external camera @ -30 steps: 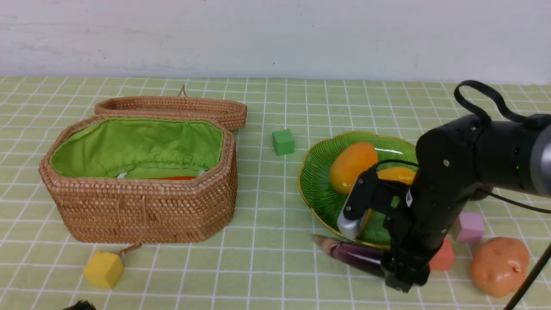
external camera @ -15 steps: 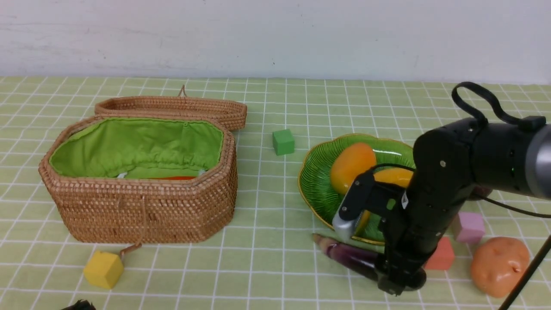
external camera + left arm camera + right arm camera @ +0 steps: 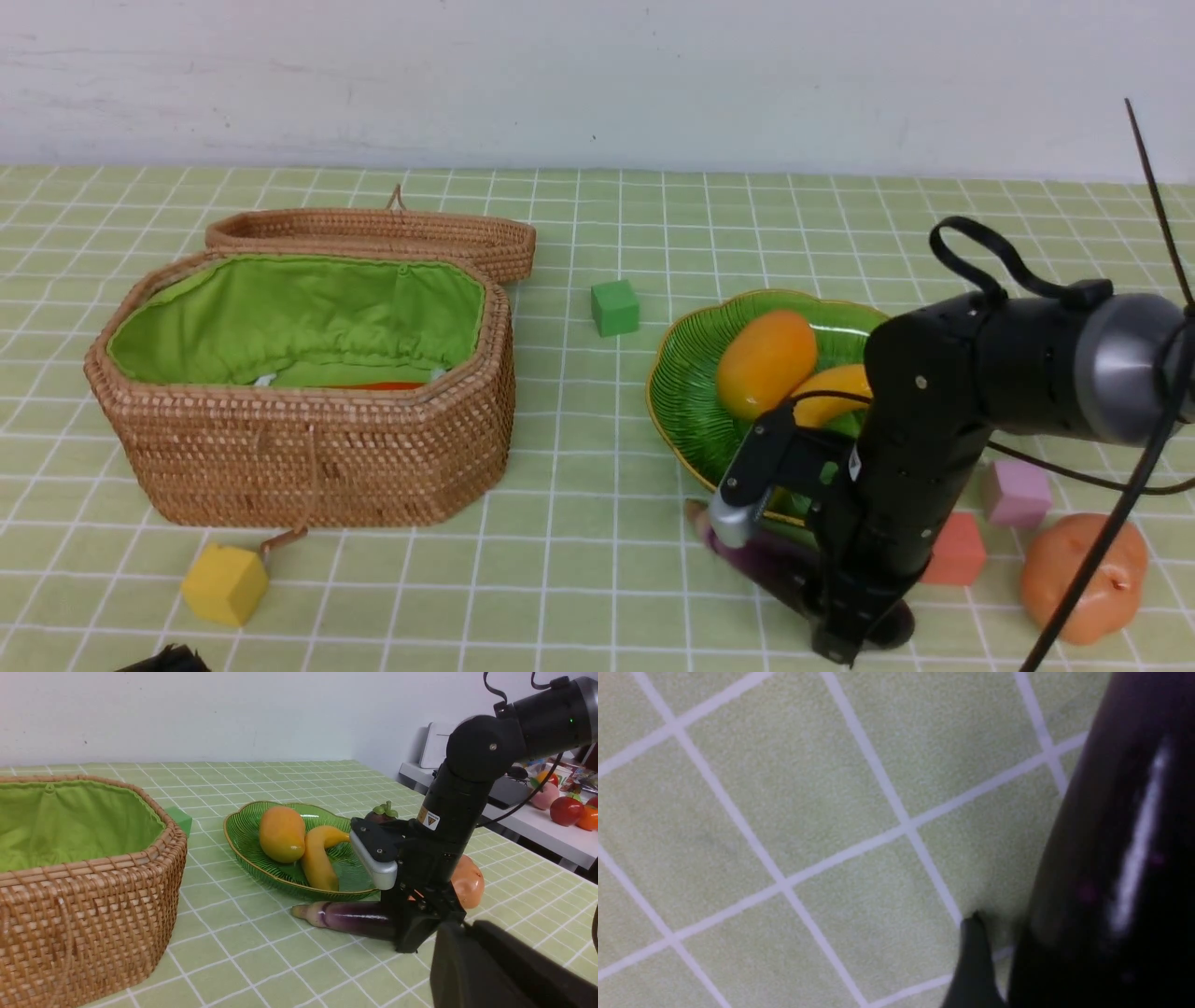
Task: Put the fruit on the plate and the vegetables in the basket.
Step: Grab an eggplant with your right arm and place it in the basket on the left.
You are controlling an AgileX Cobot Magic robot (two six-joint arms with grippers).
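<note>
The right arm (image 3: pixel 934 411) fills the lower right of the front view, its elbow raised and its forearm bent steeply downward. The right gripper (image 3: pixel 837 642) points down near the bottom edge, its finger spread unclear. The left gripper (image 3: pixel 164 661), closed, peeks in at bottom left.

The leaf-ribbed green plate (image 3: pixel 686 392) holds the mango (image 3: pixel 766 362) and banana (image 3: pixel 836 385) touching, with the mangosteen (image 3: pixel 384 812) just off its right rim, the eggplant (image 3: pixel 350 915) flat along its near edge, the potato (image 3: pixel 1074 579) near its right, and the open basket (image 3: pixel 308 457) well to its left with a sliver of carrot (image 3: pixel 378 385) showing inside
</note>
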